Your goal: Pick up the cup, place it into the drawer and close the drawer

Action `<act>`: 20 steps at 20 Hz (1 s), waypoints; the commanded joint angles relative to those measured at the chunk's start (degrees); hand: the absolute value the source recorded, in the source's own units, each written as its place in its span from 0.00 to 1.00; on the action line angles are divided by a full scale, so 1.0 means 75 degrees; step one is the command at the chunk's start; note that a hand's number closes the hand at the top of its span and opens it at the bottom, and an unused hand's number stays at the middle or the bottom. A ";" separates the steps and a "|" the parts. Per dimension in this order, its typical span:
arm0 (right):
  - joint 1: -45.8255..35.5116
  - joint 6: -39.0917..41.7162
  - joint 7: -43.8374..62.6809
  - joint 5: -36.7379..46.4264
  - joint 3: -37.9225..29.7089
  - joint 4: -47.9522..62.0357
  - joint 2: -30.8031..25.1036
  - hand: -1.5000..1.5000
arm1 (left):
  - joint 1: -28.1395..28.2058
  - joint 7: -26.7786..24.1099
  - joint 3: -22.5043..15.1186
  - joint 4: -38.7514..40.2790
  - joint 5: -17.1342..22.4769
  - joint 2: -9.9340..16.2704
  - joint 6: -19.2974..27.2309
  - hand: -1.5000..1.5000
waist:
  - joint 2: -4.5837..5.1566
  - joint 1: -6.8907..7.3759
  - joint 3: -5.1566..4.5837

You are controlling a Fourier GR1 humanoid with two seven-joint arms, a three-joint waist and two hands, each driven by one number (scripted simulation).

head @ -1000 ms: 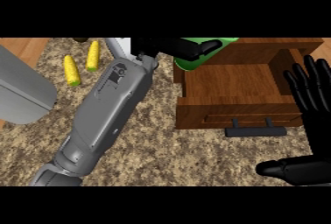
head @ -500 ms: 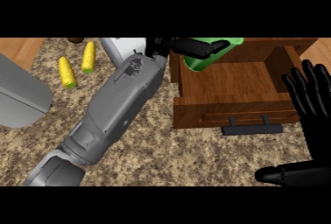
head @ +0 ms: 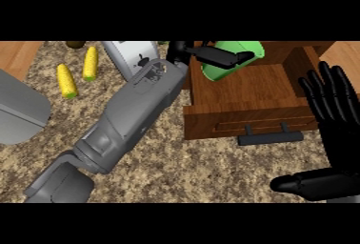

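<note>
Head view. Since the earlier frames the left hand [head: 211, 55] has carried the green cup [head: 235, 59] only slightly rightward, still at the drawer's far-left corner and partly over its open wooden interior. Fingers are curled round the cup, which is tilted. Judgement: transport is nearly finished; lowering and release come next, then the push to close.

The drawer [head: 246, 95] stands pulled out, its dark handle [head: 271, 138] on the near face. The right hand [head: 334, 102] rests open at the right edge, fingers straight.

Surface: speckled stone counter [head: 211, 171]. Two corn cobs [head: 77, 74] lie far left; a grey appliance [head: 130, 57] sits behind the forearm.
</note>
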 commanded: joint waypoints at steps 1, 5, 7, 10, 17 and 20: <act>-0.0060 0.0103 0.0056 -0.0089 0.0127 -0.0135 -0.0003 0.00 | -0.0096 0.0069 -0.0619 0.0136 0.0479 -0.0001 0.0269 1.00 | 0.0030 -0.0236 0.0003; -0.0357 0.0155 0.0101 -0.0115 0.0154 0.0159 -0.0047 0.00 | 0.0116 0.0116 -0.1421 0.0229 0.0363 -0.0001 0.0755 1.00 | 0.0081 -0.0394 0.0010; 0.0000 0.0165 0.0115 -0.0143 0.0271 -0.0287 0.0039 0.00 | -0.0192 0.0401 -0.1518 0.0435 0.0358 -0.0001 0.0812 0.00 | 0.0047 -0.0342 0.0008; 0.0020 0.0015 0.0139 0.0012 0.0372 -0.0382 0.0152 0.00 | -0.0087 0.0178 -0.1774 0.0457 0.0364 -0.0001 0.0817 0.00 | 0.0060 -0.0337 0.0004; -0.0252 0.0274 0.0152 -0.0606 0.0068 -0.0062 0.0021 0.00 | 0.0134 -0.0216 -0.1623 -0.0243 0.1403 -0.0001 0.0596 0.00 | 0.0058 -0.0253 0.0001; -0.0218 0.0371 0.0196 -0.0985 -0.0073 -0.0099 0.0012 0.00 | -0.0034 -0.0493 -0.1512 -0.0579 0.1743 -0.0001 0.0720 0.00 | 0.0009 -0.0158 0.0002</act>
